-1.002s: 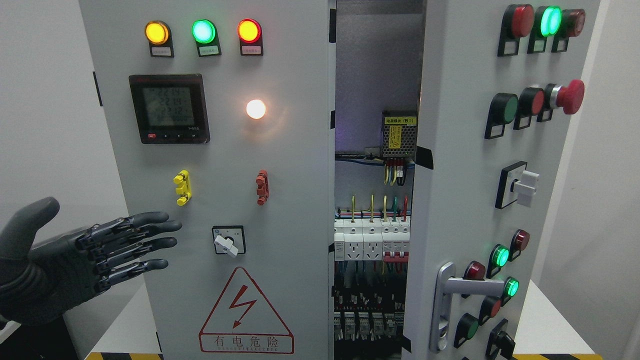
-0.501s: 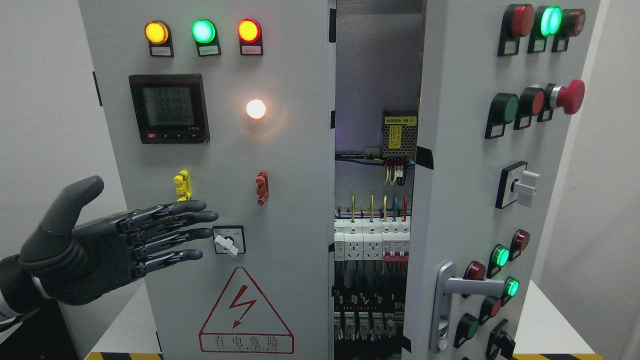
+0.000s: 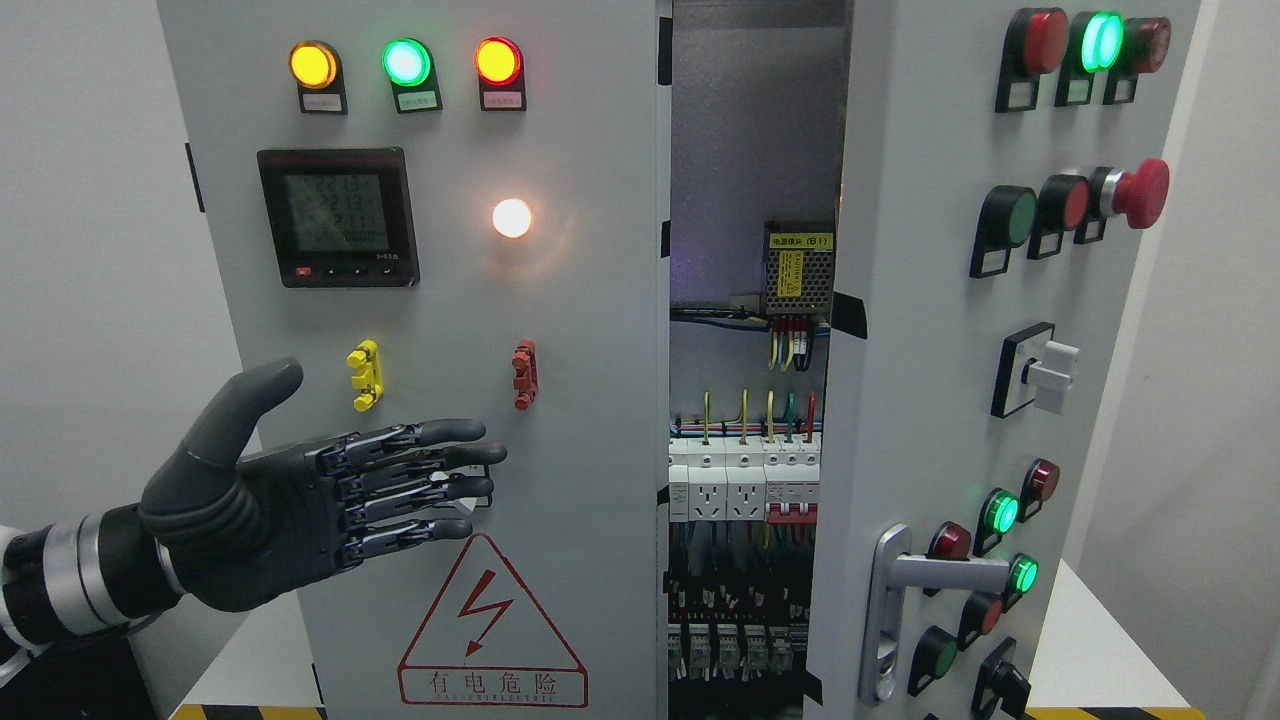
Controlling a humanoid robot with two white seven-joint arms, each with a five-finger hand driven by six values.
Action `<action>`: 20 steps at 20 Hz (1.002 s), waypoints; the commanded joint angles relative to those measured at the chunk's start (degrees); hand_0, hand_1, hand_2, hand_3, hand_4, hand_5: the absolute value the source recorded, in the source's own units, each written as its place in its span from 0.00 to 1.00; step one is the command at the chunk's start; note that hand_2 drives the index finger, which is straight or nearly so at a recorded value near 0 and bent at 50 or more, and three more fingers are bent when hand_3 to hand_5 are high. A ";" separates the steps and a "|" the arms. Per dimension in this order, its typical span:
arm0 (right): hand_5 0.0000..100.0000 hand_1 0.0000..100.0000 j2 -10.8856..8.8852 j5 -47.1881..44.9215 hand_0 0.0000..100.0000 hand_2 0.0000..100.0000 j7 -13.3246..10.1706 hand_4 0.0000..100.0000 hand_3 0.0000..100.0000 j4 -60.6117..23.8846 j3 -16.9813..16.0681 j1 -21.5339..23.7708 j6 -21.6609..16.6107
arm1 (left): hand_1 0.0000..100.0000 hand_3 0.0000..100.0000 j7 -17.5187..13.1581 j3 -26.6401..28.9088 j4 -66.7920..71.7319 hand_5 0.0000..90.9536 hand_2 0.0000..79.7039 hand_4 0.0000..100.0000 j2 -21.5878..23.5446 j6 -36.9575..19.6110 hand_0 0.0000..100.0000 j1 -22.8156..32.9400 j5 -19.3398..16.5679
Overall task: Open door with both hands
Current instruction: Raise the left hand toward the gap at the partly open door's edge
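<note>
Flat left hand (image 3: pixel 330 490) before left door (image 3: pixel 580 400), short of its free edge.

The right door (image 3: pixel 950 350) of the grey cabinet stands ajar, swung out toward the camera, so wiring and breakers show in the gap left of it. It carries red and green buttons, a white switch and, low by its left edge, a silver handle (image 3: pixel 900 590). The left door (image 3: pixel 560 400), left of the gap, is shut, with three lamps, a meter and a warning triangle.
</note>
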 commanded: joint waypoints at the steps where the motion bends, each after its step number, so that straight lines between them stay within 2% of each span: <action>1: 0.00 0.00 -0.01 0.00 0.38 0.00 -0.03 0.00 0.00 0.00 0.00 -0.03 0.00 | 0.00 0.00 -0.18 -9.00 2.44 0.00 0.00 0.00 -4.33 -0.12 0.00 -4.36 1.72; 4: 0.00 0.00 -0.01 0.00 0.38 0.00 -0.03 0.00 0.00 -0.09 0.00 -0.03 0.00 | 0.00 0.00 -0.53 -12.15 5.77 0.00 0.00 0.00 -6.70 -0.12 0.00 -10.68 4.34; 6: 0.00 0.00 -0.01 0.00 0.38 0.00 0.05 0.00 0.00 0.00 0.00 -0.03 0.00 | 0.00 0.00 -0.62 -13.83 7.88 0.00 0.00 0.00 -10.03 -0.04 0.00 -14.29 5.14; 14: 0.00 0.00 -0.01 0.00 0.38 0.00 -0.03 0.00 0.00 -0.09 0.00 0.05 0.00 | 0.00 0.00 -0.62 -15.95 13.77 0.00 0.00 0.00 -22.69 0.58 0.00 -20.37 7.96; 20: 0.00 0.00 -0.01 0.00 0.38 0.00 -0.03 0.00 0.00 0.00 0.00 -0.03 0.00 | 0.00 0.00 -0.53 -16.04 22.47 0.00 0.00 0.00 -35.17 0.75 0.00 -22.83 7.96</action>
